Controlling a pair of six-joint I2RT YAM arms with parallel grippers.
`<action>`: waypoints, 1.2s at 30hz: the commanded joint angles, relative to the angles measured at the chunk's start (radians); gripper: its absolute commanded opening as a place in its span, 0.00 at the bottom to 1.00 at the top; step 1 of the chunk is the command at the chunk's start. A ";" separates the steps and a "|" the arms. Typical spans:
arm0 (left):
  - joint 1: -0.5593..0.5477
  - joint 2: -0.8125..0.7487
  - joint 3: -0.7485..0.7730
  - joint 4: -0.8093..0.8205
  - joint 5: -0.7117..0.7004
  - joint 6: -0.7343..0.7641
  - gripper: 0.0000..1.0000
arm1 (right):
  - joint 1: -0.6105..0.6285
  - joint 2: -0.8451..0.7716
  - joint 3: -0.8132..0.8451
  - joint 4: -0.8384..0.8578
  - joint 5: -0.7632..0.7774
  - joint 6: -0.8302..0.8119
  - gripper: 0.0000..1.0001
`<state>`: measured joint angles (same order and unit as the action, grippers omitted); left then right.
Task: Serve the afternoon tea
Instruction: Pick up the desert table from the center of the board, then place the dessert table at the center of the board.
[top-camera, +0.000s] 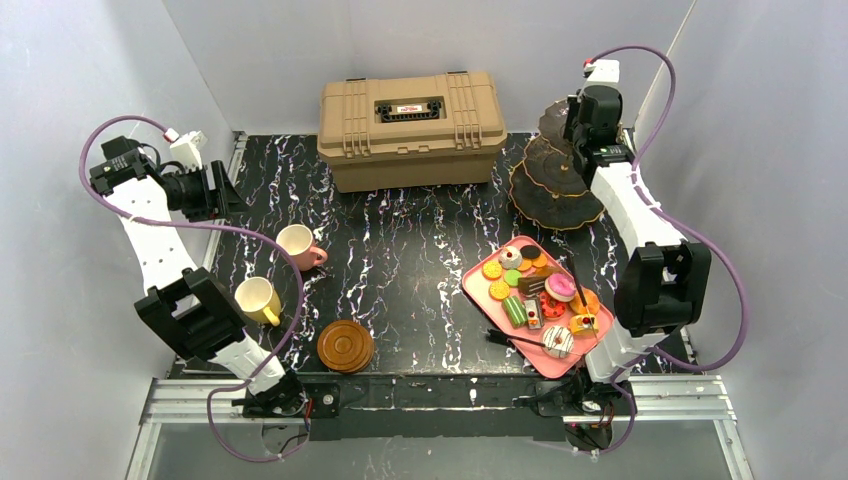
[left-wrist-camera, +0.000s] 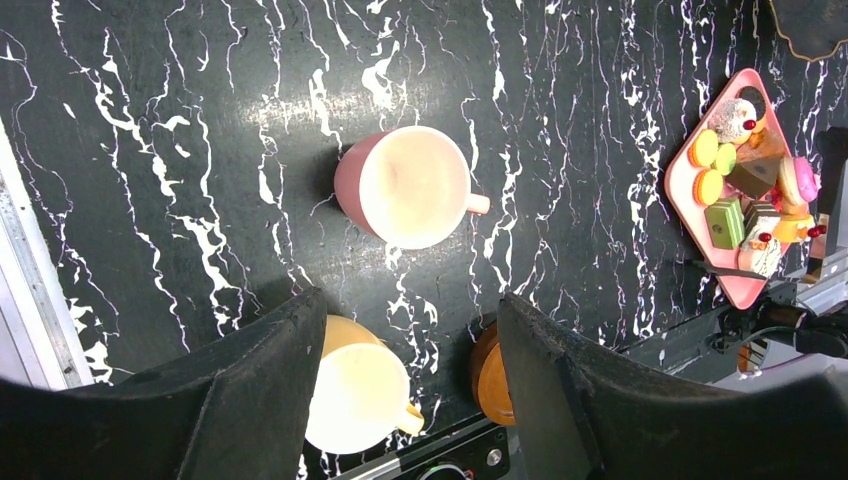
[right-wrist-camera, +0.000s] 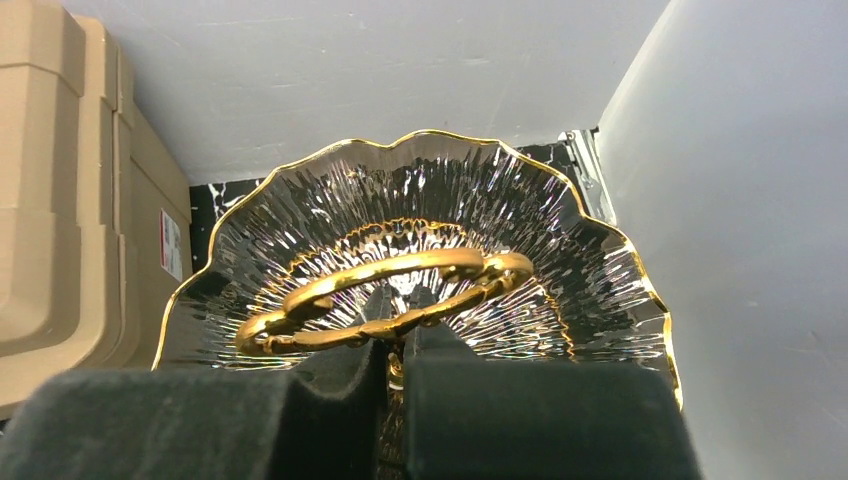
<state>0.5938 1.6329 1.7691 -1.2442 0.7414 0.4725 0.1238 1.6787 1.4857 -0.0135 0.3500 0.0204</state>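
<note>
Close to me sit the brown saucers (top-camera: 345, 346), with the yellow cup (top-camera: 258, 299) near them on the left. Over on the right lies the tray (top-camera: 476, 285), full of little cakes (top-camera: 535, 295). A bit further back is the pink cup (top-camera: 296, 245). My left gripper (left-wrist-camera: 410, 305) hangs high over the two cups, with its jaws apart and nothing in them. Far back on the right, next to the box (top-camera: 412, 128) and close to the wall (top-camera: 760, 120), is the stand (right-wrist-camera: 430, 200). My right gripper (right-wrist-camera: 395, 350) is at its top, and its jaws are pressed together on the thin gold middle just under the ring (right-wrist-camera: 390, 290). I think that is the best place to hold it, because it sits right over the middle of the plates. The stand looks hard and shiny like glass, so I think it could slip or break. It is tall with wide plates, so I guess it is heavy and could tip or swing. I should lift it slowly and straight up, and keep it off the wall and the box.
</note>
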 joint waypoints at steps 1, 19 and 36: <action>0.007 -0.007 0.031 -0.039 0.016 0.014 0.62 | -0.006 -0.031 0.125 0.081 -0.002 -0.018 0.01; 0.009 -0.029 0.056 -0.069 0.040 0.018 0.62 | 0.148 -0.112 0.481 -0.438 0.158 0.015 0.01; 0.009 -0.070 0.083 -0.112 0.067 0.009 0.62 | 0.460 -0.220 0.408 -0.613 0.046 0.201 0.01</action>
<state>0.5964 1.6253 1.8214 -1.3144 0.7719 0.4786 0.5117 1.5234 1.8954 -0.6945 0.4126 0.1612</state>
